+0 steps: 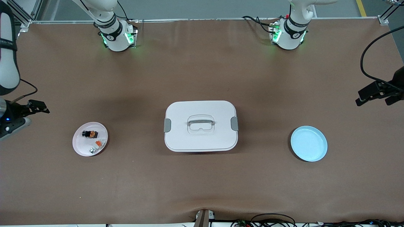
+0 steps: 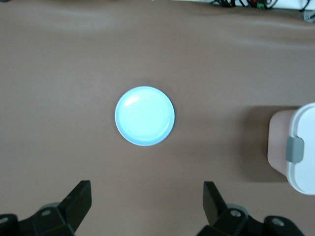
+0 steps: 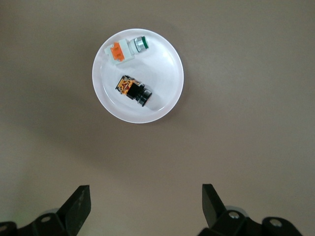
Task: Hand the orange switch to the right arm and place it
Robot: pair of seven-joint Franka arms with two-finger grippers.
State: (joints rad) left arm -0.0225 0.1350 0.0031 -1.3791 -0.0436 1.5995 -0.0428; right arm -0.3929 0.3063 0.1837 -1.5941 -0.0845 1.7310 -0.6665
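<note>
The orange switch [image 1: 90,134], a tiny black block with a glowing orange face, lies on a small pinkish-white plate [image 1: 79,148] toward the right arm's end of the table. In the right wrist view the switch [image 3: 132,88] lies on its side near the plate's [image 3: 167,98] middle. My right gripper [image 1: 38,110] hangs open and empty over bare table beside that plate; its jaws [image 3: 145,199] stand wide apart. My left gripper [image 1: 372,101] hangs open and empty over the table at the left arm's end, its jaws [image 2: 146,196] wide apart.
A whitish-grey piece with an orange top [image 1: 97,145] shares the plate with the switch. A white lidded box [image 1: 200,126] with a handle stands mid-table. A light blue plate [image 1: 308,143] lies empty toward the left arm's end, also in the left wrist view [image 2: 144,116].
</note>
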